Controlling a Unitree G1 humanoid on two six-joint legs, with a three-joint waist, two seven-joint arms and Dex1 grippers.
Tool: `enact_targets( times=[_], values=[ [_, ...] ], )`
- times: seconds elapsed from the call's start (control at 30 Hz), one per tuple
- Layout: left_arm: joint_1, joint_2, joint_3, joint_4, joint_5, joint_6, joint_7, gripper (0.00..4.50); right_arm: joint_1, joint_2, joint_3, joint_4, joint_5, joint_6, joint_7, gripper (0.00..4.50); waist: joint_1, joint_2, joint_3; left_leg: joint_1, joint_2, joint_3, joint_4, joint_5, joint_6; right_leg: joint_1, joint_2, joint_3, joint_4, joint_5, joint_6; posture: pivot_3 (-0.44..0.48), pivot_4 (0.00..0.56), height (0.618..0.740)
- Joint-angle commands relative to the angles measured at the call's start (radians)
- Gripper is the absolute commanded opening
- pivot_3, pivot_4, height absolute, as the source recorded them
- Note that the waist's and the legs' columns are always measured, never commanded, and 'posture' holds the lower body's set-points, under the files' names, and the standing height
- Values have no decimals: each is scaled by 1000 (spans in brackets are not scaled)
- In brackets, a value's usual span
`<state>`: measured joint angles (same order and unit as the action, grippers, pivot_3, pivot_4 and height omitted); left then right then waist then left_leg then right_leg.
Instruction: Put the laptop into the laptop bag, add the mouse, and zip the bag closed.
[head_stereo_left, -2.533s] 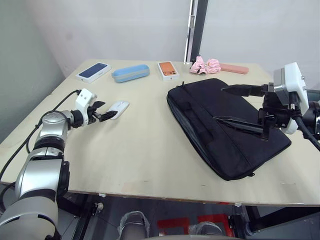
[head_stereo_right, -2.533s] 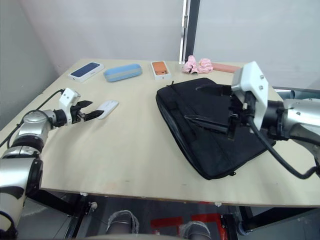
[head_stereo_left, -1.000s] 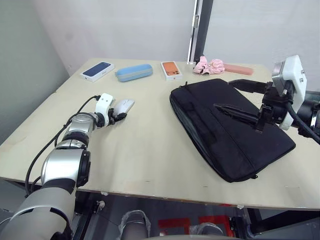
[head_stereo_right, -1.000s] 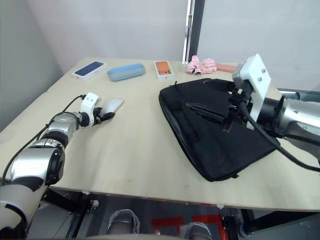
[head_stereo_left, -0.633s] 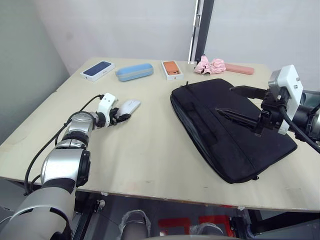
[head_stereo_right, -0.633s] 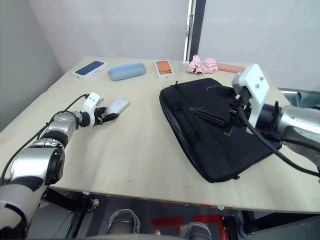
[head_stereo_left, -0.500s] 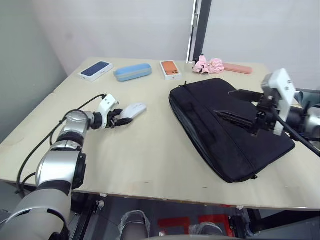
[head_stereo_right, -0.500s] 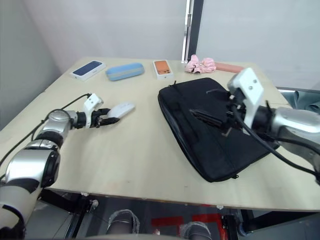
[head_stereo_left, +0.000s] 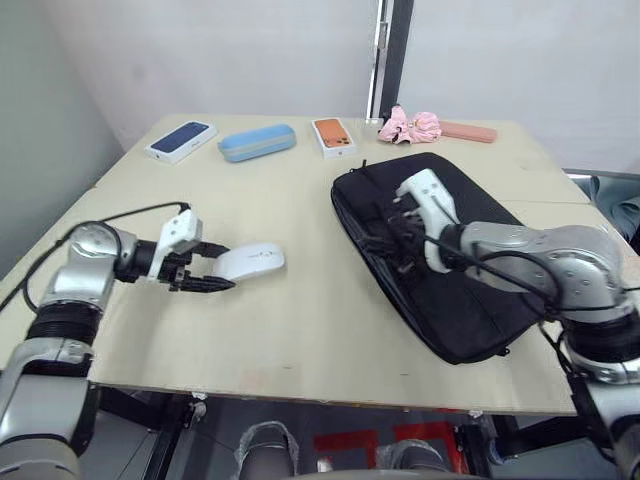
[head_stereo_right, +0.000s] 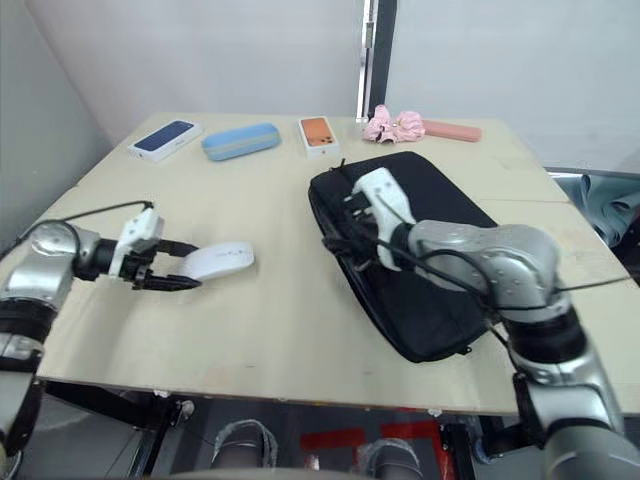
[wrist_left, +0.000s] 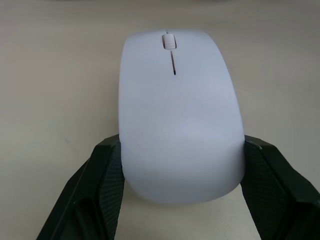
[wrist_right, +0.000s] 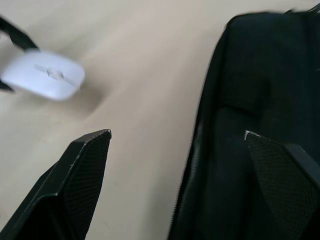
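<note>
While my left gripper (head_stereo_left: 205, 268) pinches the mouse (head_stereo_left: 249, 261) by its rear end, one black finger pressed to each side, the mouse sits toward the left half of the bench (head_stereo_left: 300, 330), nearer the front edge than the back, its wheel end pointing away from my wrist toward the bag. From the left wrist camera I cannot tell whether the mouse rests on the wood or is raised just off it.

My right gripper (wrist_right: 177, 137) is spread wide and holds nothing. It hovers over the left edge of the laptop bag (head_stereo_left: 470, 290), one finger (wrist_right: 82, 165) above bare wood, the other (wrist_right: 280, 170) above black fabric.

That bag lies flat on the right half of the bench, turned at an angle, one corner near the front edge. I cannot tell whether its zipper is done up.

Along the back edge, from the left corner, lie a dark blue phone box (head_stereo_left: 182, 139), a light blue case (head_stereo_left: 257, 142), an orange phone box (head_stereo_left: 334, 135), a pink scrunchie (head_stereo_left: 410, 124) and a flat pink case (head_stereo_left: 464, 131).
</note>
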<state>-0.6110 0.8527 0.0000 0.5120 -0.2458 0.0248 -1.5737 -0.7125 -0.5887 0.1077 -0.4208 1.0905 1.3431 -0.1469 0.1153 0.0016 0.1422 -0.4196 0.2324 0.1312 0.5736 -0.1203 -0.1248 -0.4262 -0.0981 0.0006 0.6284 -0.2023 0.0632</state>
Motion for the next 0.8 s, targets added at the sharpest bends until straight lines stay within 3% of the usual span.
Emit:
enact_targets(
  times=[0.03,0.23,0.57,0.8],
  values=[
    [10,7,24,-142,-82,87,-25,2735,-65,57,62,29,-131,35,-42,4500,0,0,0,0,0,0,0,0,0,0,0,0,1,0,0,0,150,740],
    [18,13,17,-220,-118,146,-9,2735,-91,68,246,39,-376,45,-33,4500,-8,0,0,0,1,0,0,1,-2,-1,1,0,2,0,1,0,150,740],
    [-6,-1,8,-228,-126,167,0,2735,-76,48,374,28,-639,22,27,4500,-9,0,0,0,1,0,0,1,-3,-2,1,1,2,0,2,0,150,740],
    [-7,-6,9,-271,-138,186,-2,2735,-25,53,405,59,-762,-23,86,2282,-8,0,0,0,1,0,1,1,-3,-2,1,1,3,0,3,0,150,740]
  ],
)
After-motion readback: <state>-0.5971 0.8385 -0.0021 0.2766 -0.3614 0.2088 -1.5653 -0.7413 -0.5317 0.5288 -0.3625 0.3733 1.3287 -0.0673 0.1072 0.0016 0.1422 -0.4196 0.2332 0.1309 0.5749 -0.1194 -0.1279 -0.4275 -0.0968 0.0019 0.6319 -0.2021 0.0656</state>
